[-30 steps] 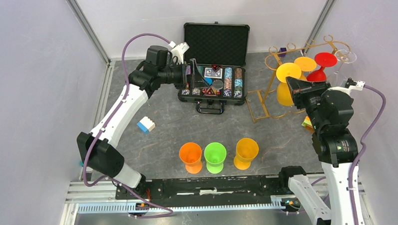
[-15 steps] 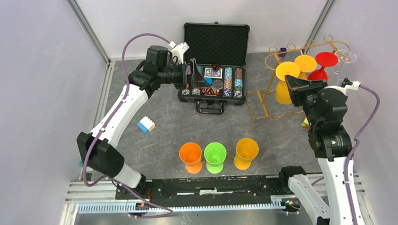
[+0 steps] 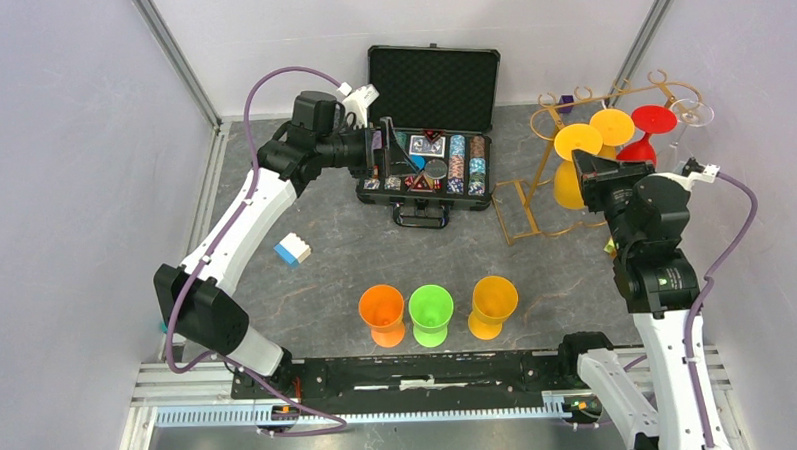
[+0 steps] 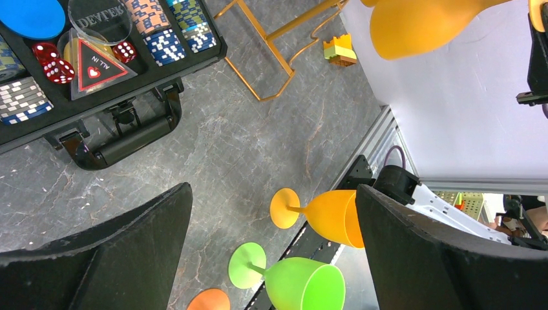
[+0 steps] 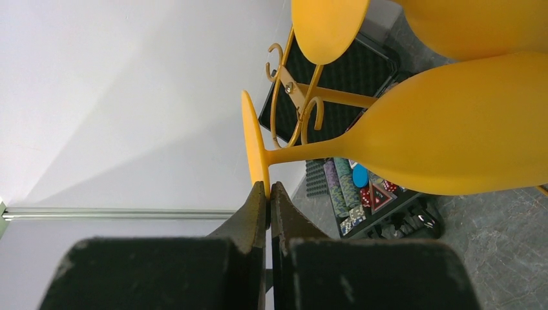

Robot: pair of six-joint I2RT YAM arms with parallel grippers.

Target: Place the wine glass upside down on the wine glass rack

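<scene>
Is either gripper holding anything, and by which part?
Left gripper open, empty. Right gripper shut, tips against the foot rim of the yellow wine glass; whether pinched cannot be told.

Left tool [image 4: 270,194] wide open, right tool [image 5: 268,187] tight together.

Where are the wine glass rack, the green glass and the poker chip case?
wine glass rack [image 5: 336,97], right wrist view, gold top rail.
green glass [image 3: 430,306], top external view, bowl.
poker chip case [image 3: 434,76], top external view, open lid's lining.
</scene>
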